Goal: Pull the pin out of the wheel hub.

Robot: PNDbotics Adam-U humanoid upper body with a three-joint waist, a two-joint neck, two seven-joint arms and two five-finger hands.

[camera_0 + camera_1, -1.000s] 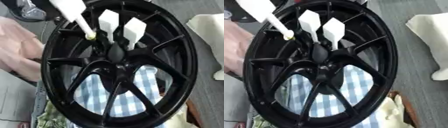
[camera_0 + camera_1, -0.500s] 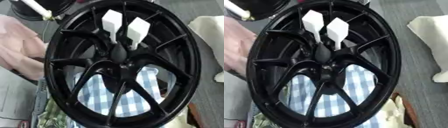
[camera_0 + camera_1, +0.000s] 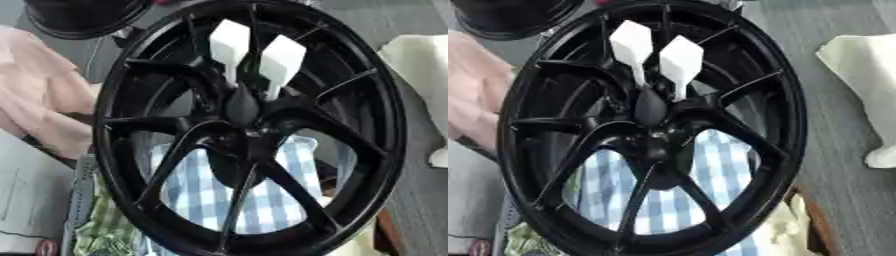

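A black spoked wheel hub (image 3: 372,105) fills both eye views, leaning with its face toward me. Two white pins with thick block-shaped heads stick up out of its centre (image 3: 242,107): one on the left (image 3: 229,42) and one on the right (image 3: 282,59), side by side, their thin shafts running down into the dark middle boss. Neither of my hands shows in either view, and nothing touches the pins.
Blue-and-white checked cloth (image 3: 262,195) shows through the lower spokes. Pink fabric (image 3: 39,110) lies on the left and a cream-coloured object (image 3: 868,65) on the right over grey floor. A black round object (image 3: 79,17) sits at the top left, with greenish cloth (image 3: 105,230) at the bottom left.
A third white pin with a yellowish tip, above the upper left spokes a second ago, moved up and left and has left the view. The two remaining pins have not moved.
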